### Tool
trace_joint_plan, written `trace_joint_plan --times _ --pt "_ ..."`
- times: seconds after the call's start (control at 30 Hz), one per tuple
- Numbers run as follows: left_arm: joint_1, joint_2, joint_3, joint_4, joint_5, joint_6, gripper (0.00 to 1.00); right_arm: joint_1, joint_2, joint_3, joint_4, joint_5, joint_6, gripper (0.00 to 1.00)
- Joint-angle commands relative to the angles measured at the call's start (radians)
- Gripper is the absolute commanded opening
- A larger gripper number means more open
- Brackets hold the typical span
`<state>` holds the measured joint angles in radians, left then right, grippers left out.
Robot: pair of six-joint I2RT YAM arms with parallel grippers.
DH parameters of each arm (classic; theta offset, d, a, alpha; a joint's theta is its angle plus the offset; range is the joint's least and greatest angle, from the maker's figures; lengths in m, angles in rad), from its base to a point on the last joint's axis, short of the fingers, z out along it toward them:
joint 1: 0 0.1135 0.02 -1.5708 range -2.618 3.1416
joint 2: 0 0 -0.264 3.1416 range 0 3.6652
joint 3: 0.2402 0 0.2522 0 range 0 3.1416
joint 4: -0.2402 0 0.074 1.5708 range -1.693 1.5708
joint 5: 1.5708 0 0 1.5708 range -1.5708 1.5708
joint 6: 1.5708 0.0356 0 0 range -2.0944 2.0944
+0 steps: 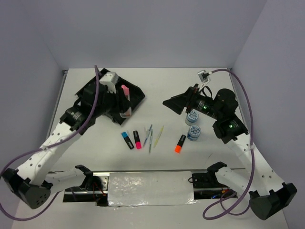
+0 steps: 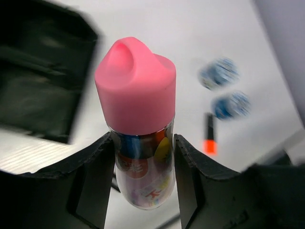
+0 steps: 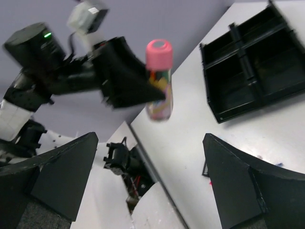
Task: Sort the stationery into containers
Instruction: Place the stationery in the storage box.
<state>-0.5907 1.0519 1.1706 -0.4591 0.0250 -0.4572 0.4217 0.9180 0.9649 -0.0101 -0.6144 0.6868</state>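
Observation:
My left gripper (image 2: 143, 183) is shut on the small pink-capped tube (image 2: 136, 95) and holds it in the air. In the top view the left gripper (image 1: 120, 102) holds the tube (image 1: 125, 90) over the near right edge of the black divided tray (image 1: 90, 93). My right gripper (image 1: 167, 102) is open and empty above the table, pointing left toward the tube (image 3: 158, 81). Blue (image 1: 127, 140), pink (image 1: 137, 139) and orange (image 1: 179, 142) highlighters and thin pens (image 1: 149, 136) lie on the table. Two round blue tubs (image 1: 192, 117) (image 1: 194, 132) stand below the right arm.
The tray also shows in the right wrist view (image 3: 257, 71) and in the left wrist view (image 2: 38, 90). A white foil-covered block (image 1: 150, 188) lies between the arm bases at the near edge. Grey walls enclose the table on three sides.

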Motion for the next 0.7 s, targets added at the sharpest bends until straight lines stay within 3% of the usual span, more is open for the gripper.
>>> trace_joint_plan --times 0.0,0.07,0.17,0.33,0.47,0.67 --pt "0.188 0.066 0.075 -0.050 -0.204 -0.141 0.00 -0.024 -0.068 0.037 -0.055 0.060 -0.059 1.00" --pt "0.329 0.153 0.119 -0.033 -0.194 -0.202 0.00 -0.026 -0.076 0.057 -0.148 0.097 -0.092 1.00" --pt "0.425 0.311 0.208 -0.017 -0.275 -0.293 0.00 -0.029 -0.088 0.054 -0.218 0.145 -0.139 1.00" --pt "0.482 0.661 0.506 -0.006 -0.336 -0.369 0.00 -0.029 -0.114 0.028 -0.280 0.188 -0.197 1.00" --pt "0.525 0.885 0.682 0.083 -0.301 -0.413 0.00 -0.029 -0.116 0.029 -0.307 0.185 -0.243 1.00" --pt "0.566 1.007 0.747 0.161 -0.326 -0.463 0.00 -0.029 -0.100 0.020 -0.298 0.131 -0.283 1.00"
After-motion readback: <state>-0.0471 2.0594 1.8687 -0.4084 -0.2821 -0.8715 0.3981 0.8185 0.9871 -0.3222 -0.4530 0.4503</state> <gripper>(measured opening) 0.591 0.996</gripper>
